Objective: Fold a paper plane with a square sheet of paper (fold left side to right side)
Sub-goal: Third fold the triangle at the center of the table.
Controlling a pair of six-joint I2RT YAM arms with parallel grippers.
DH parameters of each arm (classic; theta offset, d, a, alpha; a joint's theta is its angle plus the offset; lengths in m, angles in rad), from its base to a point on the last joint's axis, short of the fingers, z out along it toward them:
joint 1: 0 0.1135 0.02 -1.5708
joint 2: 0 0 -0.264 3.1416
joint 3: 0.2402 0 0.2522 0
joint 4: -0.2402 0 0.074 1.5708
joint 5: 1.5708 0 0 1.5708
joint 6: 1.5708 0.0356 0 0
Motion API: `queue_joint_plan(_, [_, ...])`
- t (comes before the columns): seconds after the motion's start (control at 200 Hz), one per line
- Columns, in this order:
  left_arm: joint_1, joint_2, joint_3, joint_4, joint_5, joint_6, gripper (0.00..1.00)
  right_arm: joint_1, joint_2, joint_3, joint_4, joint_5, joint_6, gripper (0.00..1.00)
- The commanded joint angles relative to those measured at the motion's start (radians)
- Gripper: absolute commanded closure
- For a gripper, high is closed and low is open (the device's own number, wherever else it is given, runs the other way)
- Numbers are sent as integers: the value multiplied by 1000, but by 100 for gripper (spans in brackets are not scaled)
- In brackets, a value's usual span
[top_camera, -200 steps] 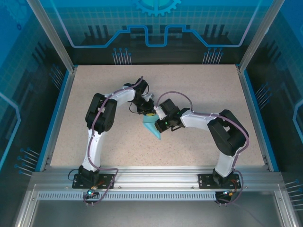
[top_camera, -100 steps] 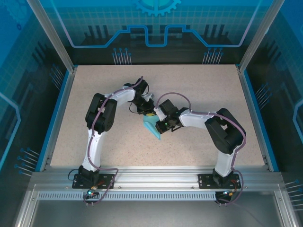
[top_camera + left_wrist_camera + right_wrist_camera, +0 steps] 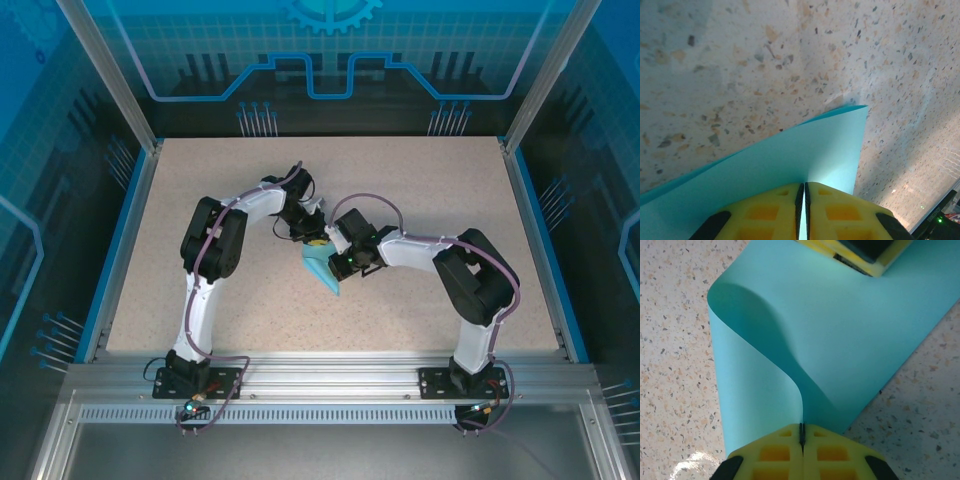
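Danger: I hold the square sheet of paper (image 3: 850, 335) down with my left gripper and pinch it with my right. If one arm pulls away from the other, I think the thin sheet could rip.
Another danger: The paper bends up in a soft curl by my right gripper (image 3: 801, 429). If I press it flat when the edges are not lined up, the fold could come out crooked.
Slip: I pinch just a small bit of the edge with my right gripper, so a quick move could pull it out.
Left fingers: My left gripper (image 3: 804, 187) is shut and pressing on top of the paper.
Right fingers: Pressed close together, with the paper's edge pinched between them.
Paper look: Light blue, smooth and plain. It has a pointy corner and one rolled-over side, with no sharp crease there yet.
Paper place: In the middle of the speckled table (image 3: 430, 200), between my two grippers, partly lifted off it.
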Motion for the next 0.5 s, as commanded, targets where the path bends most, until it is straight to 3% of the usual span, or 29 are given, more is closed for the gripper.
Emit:
queue_joint_plan(0.0, [-12, 49, 9, -44, -14, 25, 86, -12, 8, 29, -27, 12, 9, 100])
queue_joint_plan(0.495, [-12, 49, 9, -45, -14, 24, 86, -12, 42, 41, -46, 33, 3, 100])
